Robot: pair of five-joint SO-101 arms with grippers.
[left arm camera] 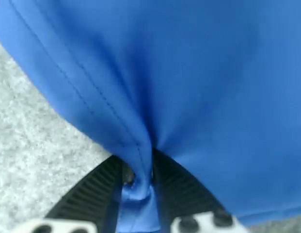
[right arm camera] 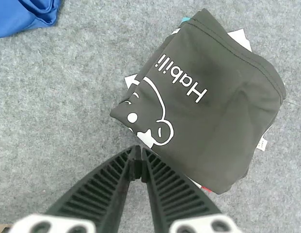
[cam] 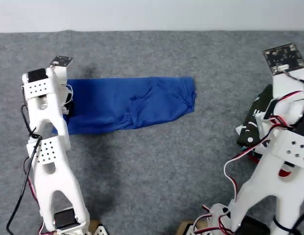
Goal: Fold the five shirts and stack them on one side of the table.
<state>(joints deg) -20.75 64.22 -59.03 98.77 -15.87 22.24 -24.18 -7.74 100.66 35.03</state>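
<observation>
Left gripper: clamped on a pinched fold of the blue shirt, cloth bunched between the jaws.
Blue shirt position: flat on the grey surface, left of centre, already narrowed to a long band.
Axis: long side runs left-right across the surface in the high view.
Key relation: the held end is the band's left end, and the rest of it stretches away from the left gripper toward the right arm's side. The free end lies well short of the stack.
Nearer arm: left, already on the cloth. The right arm is well apart from the free end.
Right gripper: jaws together, nothing between them, tips just beside the stack's edge.
Stack: folded shirts at the right side, dark printed one on top, other layers peeking out beneath.
Left arm pose: extended forward, wrist tipped down onto the shirt end.
Right arm pose: reaching forward, partly covering the stack in the high view.
Likely next: open the left gripper and let go of the held end.
</observation>
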